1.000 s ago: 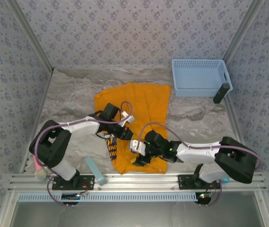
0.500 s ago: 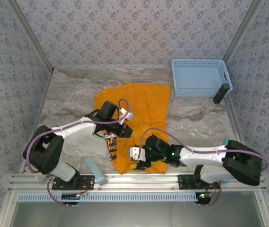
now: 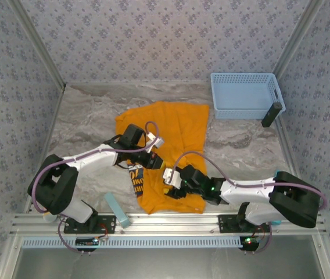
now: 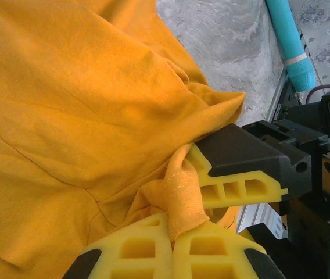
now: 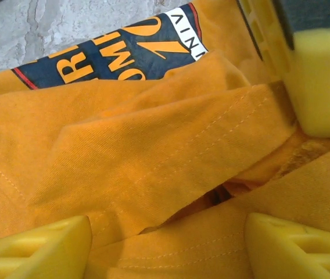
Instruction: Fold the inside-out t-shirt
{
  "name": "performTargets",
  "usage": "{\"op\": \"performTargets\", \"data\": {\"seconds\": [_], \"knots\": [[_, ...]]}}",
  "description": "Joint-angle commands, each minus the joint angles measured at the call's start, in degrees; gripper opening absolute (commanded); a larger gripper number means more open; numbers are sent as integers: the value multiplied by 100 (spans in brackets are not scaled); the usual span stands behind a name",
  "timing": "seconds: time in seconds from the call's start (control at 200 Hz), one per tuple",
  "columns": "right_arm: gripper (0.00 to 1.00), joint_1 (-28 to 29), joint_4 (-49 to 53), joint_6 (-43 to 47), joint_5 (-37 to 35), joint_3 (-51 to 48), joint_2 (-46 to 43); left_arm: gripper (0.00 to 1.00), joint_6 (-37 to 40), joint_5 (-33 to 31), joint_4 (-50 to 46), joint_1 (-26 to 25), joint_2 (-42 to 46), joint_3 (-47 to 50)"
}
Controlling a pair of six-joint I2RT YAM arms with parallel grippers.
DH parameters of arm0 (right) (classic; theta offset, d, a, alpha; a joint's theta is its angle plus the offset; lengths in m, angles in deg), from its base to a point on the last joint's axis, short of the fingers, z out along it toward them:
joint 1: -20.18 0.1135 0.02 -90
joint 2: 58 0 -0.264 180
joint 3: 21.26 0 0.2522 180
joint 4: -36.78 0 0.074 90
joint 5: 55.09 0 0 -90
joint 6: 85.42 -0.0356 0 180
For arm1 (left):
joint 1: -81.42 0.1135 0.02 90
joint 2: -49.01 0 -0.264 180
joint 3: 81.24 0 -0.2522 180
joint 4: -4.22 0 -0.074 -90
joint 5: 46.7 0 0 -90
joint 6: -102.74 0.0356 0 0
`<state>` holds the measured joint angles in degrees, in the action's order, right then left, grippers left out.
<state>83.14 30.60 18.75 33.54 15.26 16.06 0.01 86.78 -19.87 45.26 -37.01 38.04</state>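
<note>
The left arm is reaching from its base and bending rightward over the surface [image 3: 89, 116]. The left gripper [image 3: 153, 161] [image 4: 185, 212] is pinching a bunched fold of the orange-yellow t-shirt [image 3: 176, 125] [image 4: 66, 87] [image 5: 153, 145] in its jaws. The right arm is stretching low to the left, and the right gripper [image 3: 171, 185] [image 5: 165, 250] is holding its jaws wide over the cloth. Both grippers are hiding part of the t-shirt's near half, beside the dark lettering [image 3: 137, 180] [image 5: 113, 52]. The t-shirt is lying mid-surface, its long axis running near to far and leaning right.

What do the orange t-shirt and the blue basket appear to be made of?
The t-shirt looks like soft knit cotton, matte: it creases and shows stitched hems. The basket looks like rigid moulded plastic, judging by its even lattice walls.
</note>
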Motion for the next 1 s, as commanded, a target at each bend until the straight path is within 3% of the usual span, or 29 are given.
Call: {"op": "performTargets", "data": {"seconds": [0.0,0.09,0.245,0.535,0.855,0.994], "knots": [[72,-21,-300,81,747,-39,216,4,-34,98,92,-61,94,27],[71,-21,-455,186,1353,140,475,4,-97,88,136,-121,135,20],[71,5,-629,330,1671,323,763,4,-136,-17,171,-146,210,63],[65,49,-540,644,3215,167,476,4,-118,-355,237,-153,515,191],[42,20,1208,1342,3790,387,-374,5,181,-560,266,-161,810,341],[40,-15,1755,1631,3734,548,-473,5,250,-647,403,-193,842,440]]}}
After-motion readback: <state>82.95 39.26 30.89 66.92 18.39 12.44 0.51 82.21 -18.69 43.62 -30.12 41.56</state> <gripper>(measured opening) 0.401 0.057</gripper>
